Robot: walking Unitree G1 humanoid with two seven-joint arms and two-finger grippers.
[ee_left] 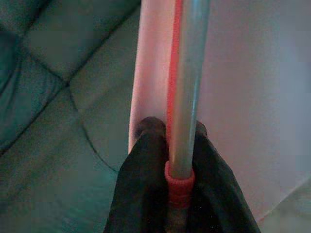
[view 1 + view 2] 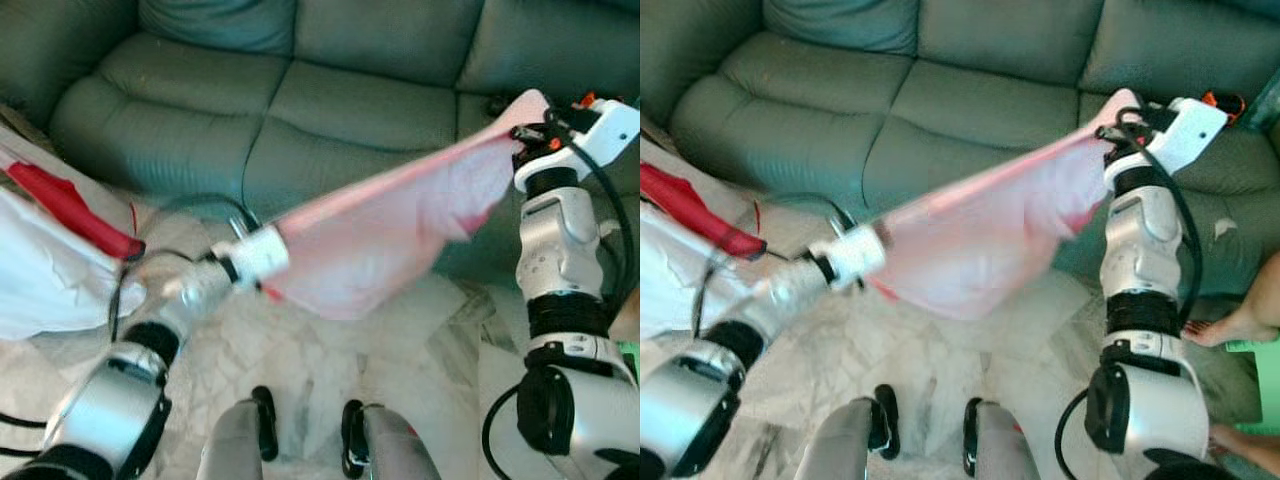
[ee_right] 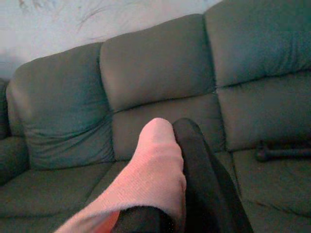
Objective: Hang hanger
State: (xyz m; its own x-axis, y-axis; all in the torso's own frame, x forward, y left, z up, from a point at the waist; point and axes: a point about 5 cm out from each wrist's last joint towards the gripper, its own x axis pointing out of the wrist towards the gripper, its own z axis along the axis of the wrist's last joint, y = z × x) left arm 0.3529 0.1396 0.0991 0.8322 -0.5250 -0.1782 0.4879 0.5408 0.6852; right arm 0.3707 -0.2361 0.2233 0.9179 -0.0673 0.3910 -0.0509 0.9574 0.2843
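Observation:
A pink garment (image 2: pixel 390 225) hangs stretched between my two grippers in front of the sofa. My left gripper (image 2: pixel 262 262) holds its lower left end. In the left wrist view the black fingers (image 1: pixel 141 160) are shut on a silver hanger bar (image 1: pixel 188 87) with a red band around it, and the pink cloth lies against the bar. My right gripper (image 2: pixel 525 128) is raised at the upper right. In the right wrist view a corner of the pink garment (image 3: pixel 155 170) is pinched against its black finger (image 3: pixel 199 160).
A green sofa (image 2: pixel 330 90) spans the background, with a dark object (image 3: pixel 282 153) lying on one seat. Red and white cloth (image 2: pixel 60 215) lies at the left. Marble floor (image 2: pixel 330 370) lies below. A person's foot (image 2: pixel 1240 325) is at the right.

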